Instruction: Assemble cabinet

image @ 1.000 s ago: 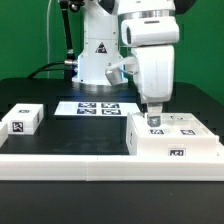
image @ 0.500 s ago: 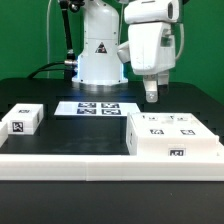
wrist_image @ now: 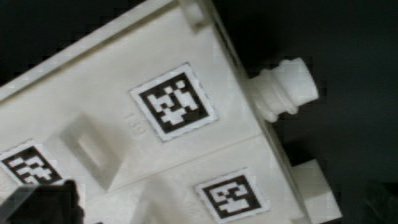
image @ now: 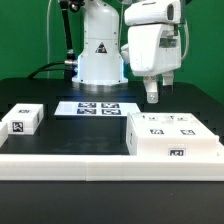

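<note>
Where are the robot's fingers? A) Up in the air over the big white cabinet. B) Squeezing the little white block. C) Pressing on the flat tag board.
A: the fingers hang in the air above the cabinet, with dark space between them and its top.

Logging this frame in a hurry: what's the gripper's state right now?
The gripper hangs above the cabinet, nothing visibly held; its jaws are fully open.

The exterior camera faces my base [image: 98, 58] from across the table [image: 85, 135], a little above its surface, at middle distance; my wrist camera looks down, close, onto the cabinet [wrist_image: 160, 110]; both views share its tagged top [image: 170, 124].
</note>
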